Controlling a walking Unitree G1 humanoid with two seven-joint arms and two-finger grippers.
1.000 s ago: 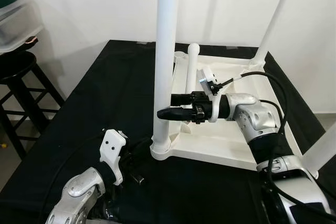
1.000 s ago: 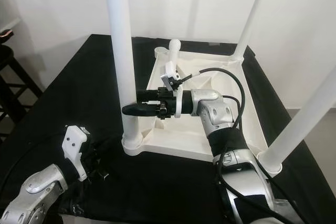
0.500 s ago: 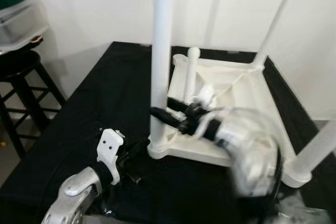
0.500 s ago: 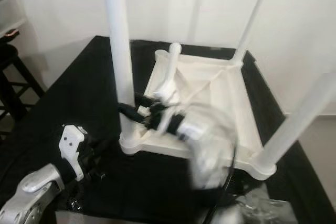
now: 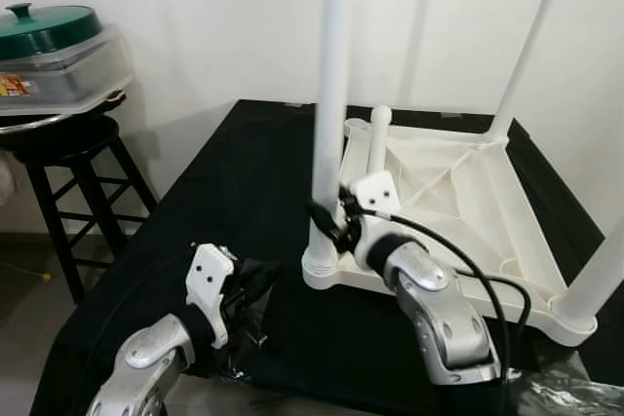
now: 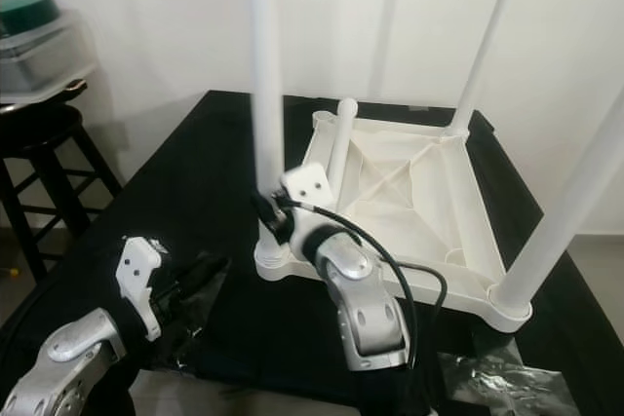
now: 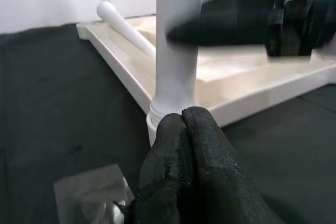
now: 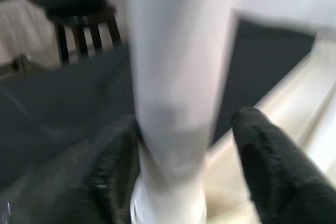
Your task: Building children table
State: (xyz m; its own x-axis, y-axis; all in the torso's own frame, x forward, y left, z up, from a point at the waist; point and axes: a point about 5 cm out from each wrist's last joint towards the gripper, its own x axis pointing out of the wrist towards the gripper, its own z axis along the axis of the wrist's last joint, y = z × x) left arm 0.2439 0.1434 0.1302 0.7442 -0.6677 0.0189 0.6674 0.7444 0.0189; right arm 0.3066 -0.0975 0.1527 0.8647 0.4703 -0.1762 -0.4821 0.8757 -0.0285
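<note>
The right pincer [image 5: 327,218] straddles the upright white leg [image 5: 330,104] of the upturned children's table [image 5: 458,192], fingers apart. The left pincer [image 7: 184,129], pressed together, points at that leg's base.

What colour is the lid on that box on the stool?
Dark green lid, clearest in the left eye view.

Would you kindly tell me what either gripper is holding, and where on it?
The right gripper straddles the near-left table leg just above its base; contact is unclear. The left gripper holds nothing.
</note>
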